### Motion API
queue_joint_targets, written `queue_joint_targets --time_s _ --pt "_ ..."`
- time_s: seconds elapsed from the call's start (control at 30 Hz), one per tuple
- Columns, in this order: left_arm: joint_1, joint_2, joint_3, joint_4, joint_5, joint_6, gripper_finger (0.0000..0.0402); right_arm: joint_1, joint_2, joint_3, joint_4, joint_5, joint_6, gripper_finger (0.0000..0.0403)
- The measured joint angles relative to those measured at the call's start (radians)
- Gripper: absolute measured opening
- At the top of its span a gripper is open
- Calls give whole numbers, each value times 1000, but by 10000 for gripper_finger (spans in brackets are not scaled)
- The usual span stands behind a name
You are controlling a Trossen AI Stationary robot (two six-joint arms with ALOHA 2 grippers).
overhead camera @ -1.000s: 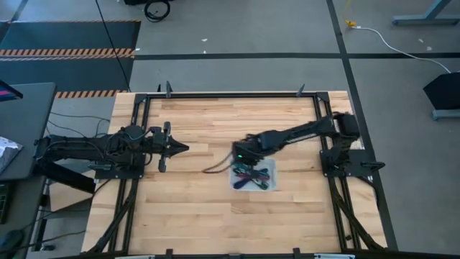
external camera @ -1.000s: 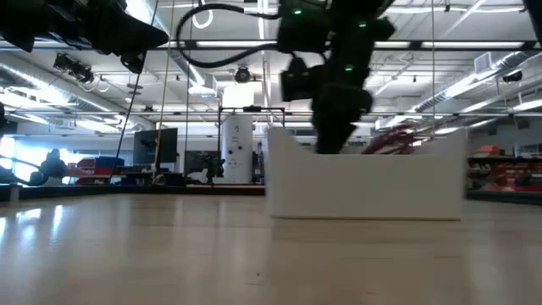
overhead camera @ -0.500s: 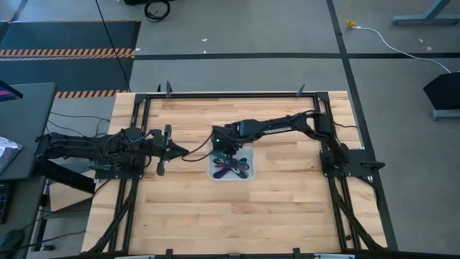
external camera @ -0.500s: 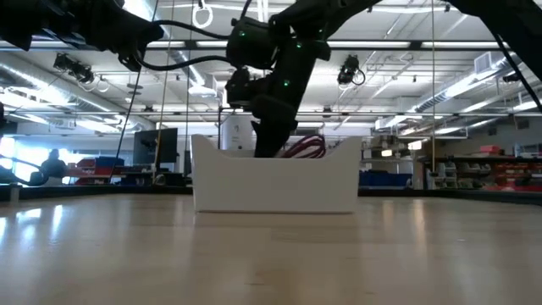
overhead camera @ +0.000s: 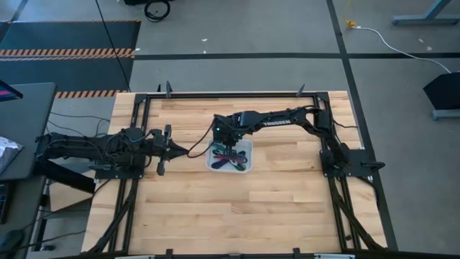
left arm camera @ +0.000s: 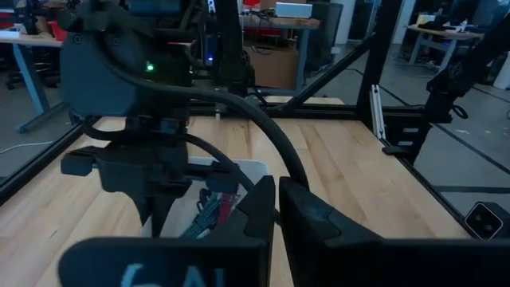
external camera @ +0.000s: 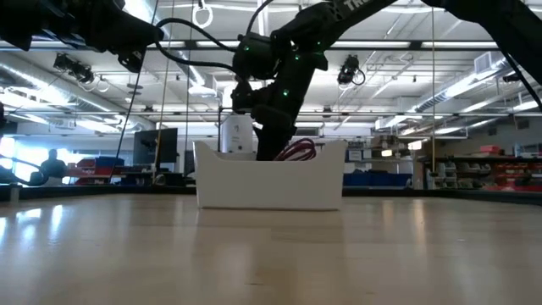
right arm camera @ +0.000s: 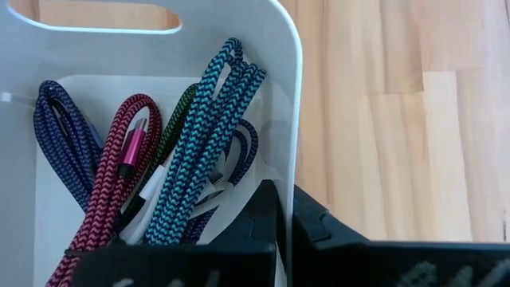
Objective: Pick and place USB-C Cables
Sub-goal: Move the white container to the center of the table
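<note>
A wooden table (overhead camera: 215, 208) carries a white bin (right arm camera: 279, 96) near its middle. Inside the bin lie the cables (right arm camera: 191, 151), short braided bundles folded into loops: teal, maroon, dark blue-purple, green and a pale one, crossing each other. The right gripper (right arm camera: 285, 209) sits at the bin's rim, fingers pressed together, holding the rim. The left gripper (overhead camera: 181, 150) hovers just beside the bin, fingers nearly closed, empty.

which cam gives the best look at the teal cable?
Right wrist view: the teal cable is large in the frame, braid visible, lying in the white bin among the other cables. High view shows only a small colour tangle in the bin. Low view: the bin wall hides it. Left wrist view: cannot tell it apart.
</note>
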Motion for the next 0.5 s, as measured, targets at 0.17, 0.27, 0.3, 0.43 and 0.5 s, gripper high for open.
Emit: queue_joint_targets --time_s 0.17,0.27,0.3,0.43,0.5 --pt "0 0 0 0 0 0 27 -5 0 0 0 -11 -4 3" --pt "-1 0 0 0 2 1 27 1 0 0 -1 -10 -15 3" --pt "-1 0 0 0 2 0 27 1 0 -1 -1 -10 -23 3" --pt "0 0 0 0 2 0 27 1 0 -1 -1 -11 -38 3" --pt "0 0 0 1 2 1 27 1 0 -1 -1 -13 -58 3"
